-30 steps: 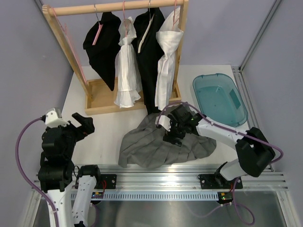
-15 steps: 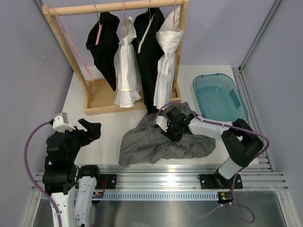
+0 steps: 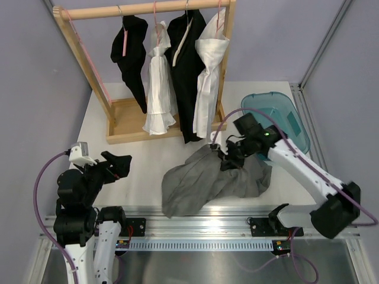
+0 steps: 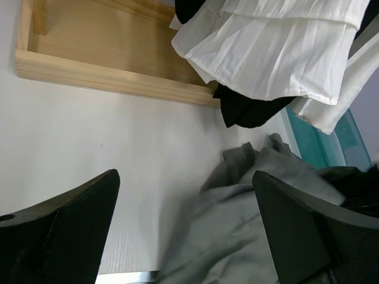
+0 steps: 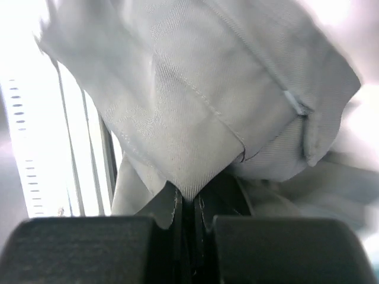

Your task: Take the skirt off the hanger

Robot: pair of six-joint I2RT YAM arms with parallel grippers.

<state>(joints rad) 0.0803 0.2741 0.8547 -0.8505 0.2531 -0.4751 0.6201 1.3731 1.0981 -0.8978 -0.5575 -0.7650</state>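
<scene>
Your right gripper (image 3: 228, 158) is pinched tight on a fold of the grey skirt (image 3: 213, 183), which lies bunched on the table (image 3: 142, 160) beside the teal tub (image 3: 246, 107). Left gripper (image 3: 120, 165) stands wide, idle. Lift slowly and watch that fold for slip.

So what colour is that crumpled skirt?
The skirt is plain grey, best seen from the top view.

Even overhead light; right wrist view overexposed, left wrist view mostly sharp.
</scene>
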